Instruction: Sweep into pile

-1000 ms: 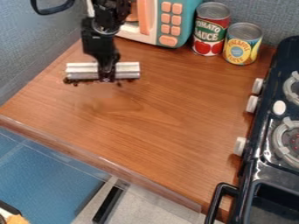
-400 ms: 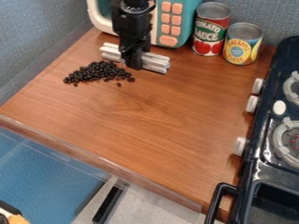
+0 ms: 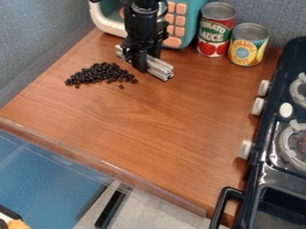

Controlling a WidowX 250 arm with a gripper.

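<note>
From where I stand, the black gripper [image 3: 143,62] hangs near 12 o'clock over the wooden tabletop [image 3: 149,116], fingers closed about a grooved metal bar [image 3: 159,69] slanting from 10 toward 4 o'clock. Between 10 and 11 lies a loose heap of little black beans [image 3: 99,74], apart from the bar, with strays at its own 4 and 8. A toy microwave [image 3: 193,20] stands behind the arm at 12, a red-labelled can [image 3: 215,33] and a yellow-labelled can [image 3: 247,47] at 1, the toy stove [image 3: 272,163] around 3.
</note>
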